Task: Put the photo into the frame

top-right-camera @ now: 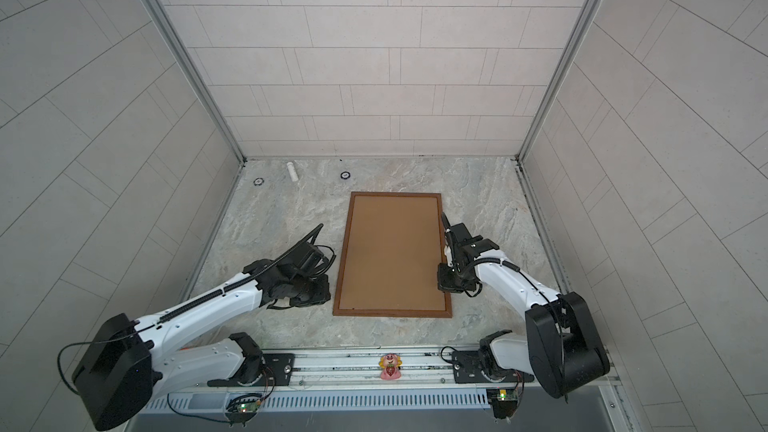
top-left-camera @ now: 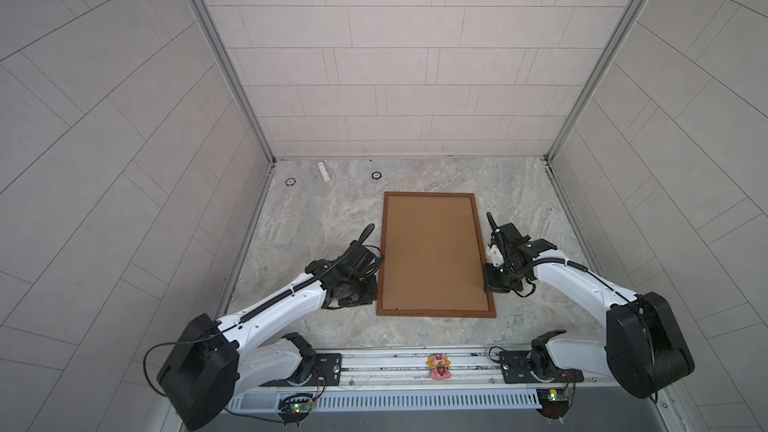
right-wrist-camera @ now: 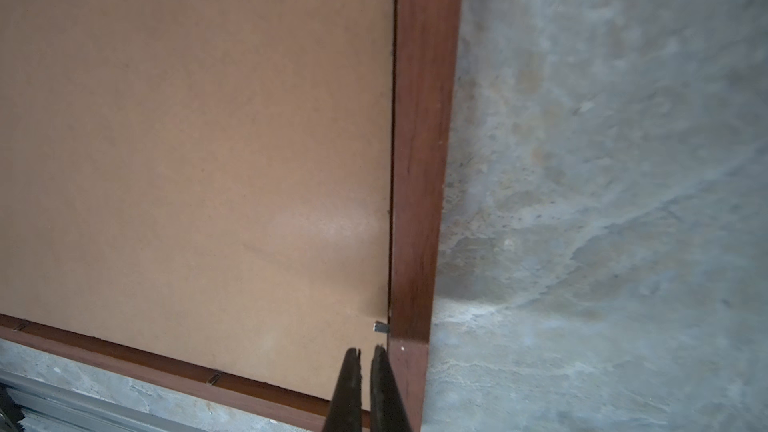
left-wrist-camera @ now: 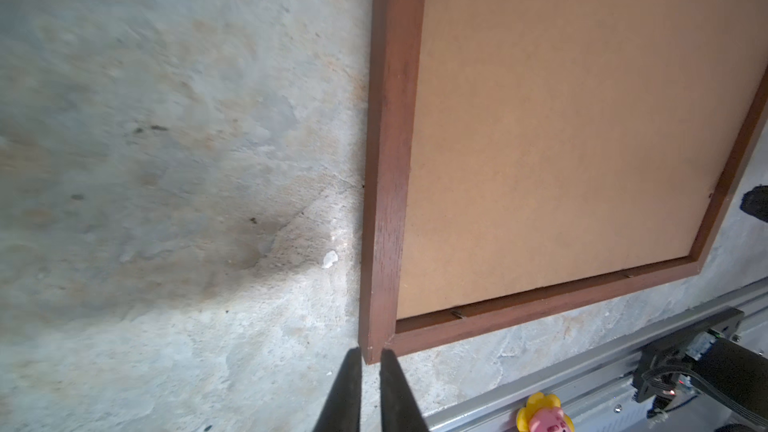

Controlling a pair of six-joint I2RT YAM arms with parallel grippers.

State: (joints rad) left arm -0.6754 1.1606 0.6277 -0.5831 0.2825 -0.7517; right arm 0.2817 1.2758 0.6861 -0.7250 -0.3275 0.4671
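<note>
Brown flat board (top-left-camera: 432,251) fills thin dark wooden frame (top-left-camera: 436,312) mid-picture; photo unseen, likely inside; left gripper (left-wrist-camera: 370,357), right gripper (right-wrist-camera: 367,353) clenched, empty.

A thin dark-brown wooden picture frame (top-left-camera: 436,312) lies on the grey marbled tabletop (top-left-camera: 316,218), with a plain light-brown backing board (top-left-camera: 432,251) inside it. One frame corner sits just ahead of the left gripper (left-wrist-camera: 370,353). The right gripper (right-wrist-camera: 365,349) is over the board, with a small metal tab (right-wrist-camera: 380,327) just ahead.
</note>
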